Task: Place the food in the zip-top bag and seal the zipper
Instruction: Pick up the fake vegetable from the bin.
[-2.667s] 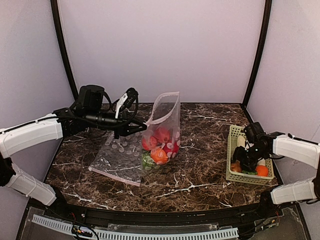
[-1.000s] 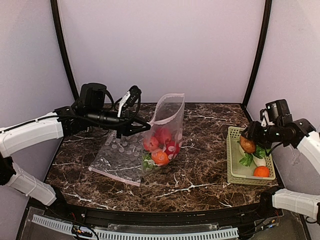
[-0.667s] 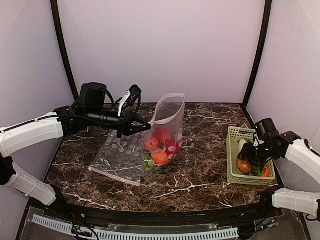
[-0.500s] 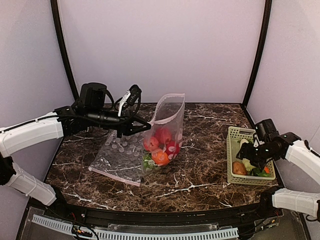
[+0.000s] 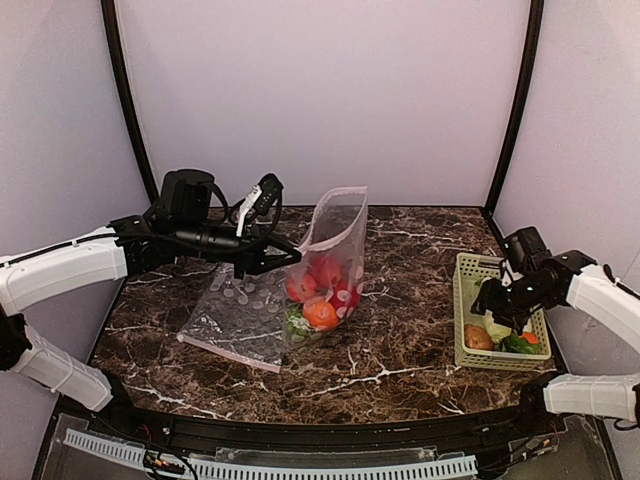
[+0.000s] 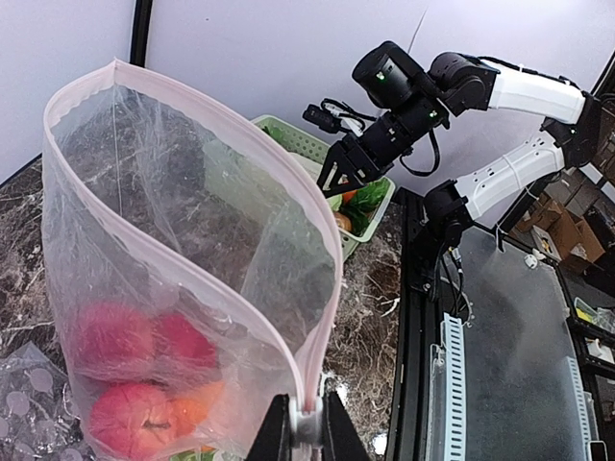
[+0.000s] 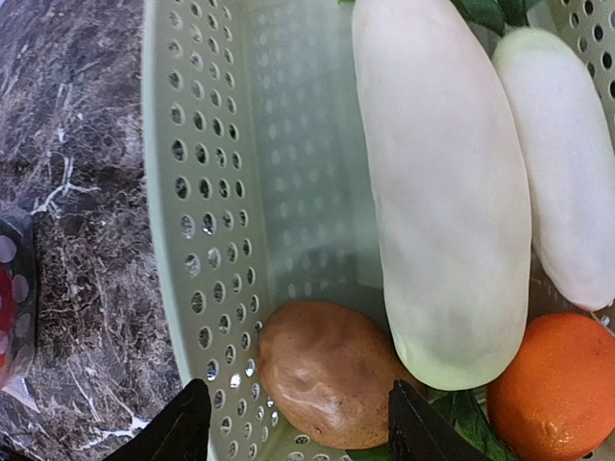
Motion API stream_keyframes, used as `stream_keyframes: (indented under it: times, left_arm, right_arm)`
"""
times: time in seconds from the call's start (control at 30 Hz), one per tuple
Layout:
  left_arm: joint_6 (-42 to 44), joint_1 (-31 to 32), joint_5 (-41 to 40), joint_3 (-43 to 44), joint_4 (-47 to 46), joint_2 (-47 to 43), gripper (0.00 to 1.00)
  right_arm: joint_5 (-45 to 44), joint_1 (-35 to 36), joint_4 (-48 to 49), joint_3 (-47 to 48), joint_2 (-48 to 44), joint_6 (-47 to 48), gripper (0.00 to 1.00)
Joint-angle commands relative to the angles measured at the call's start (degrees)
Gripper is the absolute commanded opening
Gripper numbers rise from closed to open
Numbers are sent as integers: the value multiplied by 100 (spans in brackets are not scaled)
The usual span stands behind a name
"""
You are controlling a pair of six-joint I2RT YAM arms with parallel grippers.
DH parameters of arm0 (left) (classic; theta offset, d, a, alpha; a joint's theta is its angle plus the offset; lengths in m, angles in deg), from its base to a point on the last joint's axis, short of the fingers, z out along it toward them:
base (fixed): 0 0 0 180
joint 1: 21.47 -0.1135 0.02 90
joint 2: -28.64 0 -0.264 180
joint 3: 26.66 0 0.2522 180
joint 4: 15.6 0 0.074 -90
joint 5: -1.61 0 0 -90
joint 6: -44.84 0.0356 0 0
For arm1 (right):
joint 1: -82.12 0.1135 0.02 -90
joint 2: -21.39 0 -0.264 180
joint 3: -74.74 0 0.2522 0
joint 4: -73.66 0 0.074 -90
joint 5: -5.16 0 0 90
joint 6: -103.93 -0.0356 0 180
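Observation:
The zip-top bag (image 5: 325, 262) stands upright mid-table with its mouth wide open. My left gripper (image 5: 291, 251) is shut on the near corner of its pinkish zipper (image 6: 207, 120) strip. In the left wrist view its fingers (image 6: 272, 434) pinch that rim. Food in the bag includes red apples (image 6: 115, 336) and an orange one (image 5: 319, 313). My right gripper (image 5: 505, 305) hovers open over the green basket (image 5: 463, 310). A brown potato (image 7: 327, 375) lies loose below its spread fingers (image 7: 187, 427). Two white radishes (image 7: 442, 192), an orange (image 7: 548, 384) and leafy greens (image 5: 515, 344) lie beside it.
A second dotted bag (image 5: 235, 312) lies flat on the marble table (image 5: 400, 300), left of the upright one. The basket's perforated wall (image 7: 207, 192) is close to the right gripper's left finger. The enclosure's walls and black posts ring the table.
A second ago the right gripper held the potato above the basket. It came down, let the potato go into the basket's near end and now stands open above it. The left arm stayed put.

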Motion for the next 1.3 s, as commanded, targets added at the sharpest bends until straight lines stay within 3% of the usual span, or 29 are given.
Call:
stream_keyframes:
  times: [0.0, 0.4, 0.73, 1.03, 1.27]
  left_arm:
    - [-21, 33, -52, -124, -49, -212, 1]
    - [41, 35, -120, -127, 26, -199, 1]
    - [67, 35, -135, 29, 107, -149, 1]
    - [71, 35, -171, 74, 196, -150, 1]
    - [4, 34, -114, 78, 189, -163, 1]
  right_arm:
    - [-103, 44, -182, -292, 145, -246, 61]
    - [400, 137, 243, -619, 576, -269, 68]
    - [304, 217, 602, -662, 1101, -183, 74]
    - [150, 216, 616, -583, 917, -278, 61]
    - [-117, 216, 39, -163, 301, -340, 57]
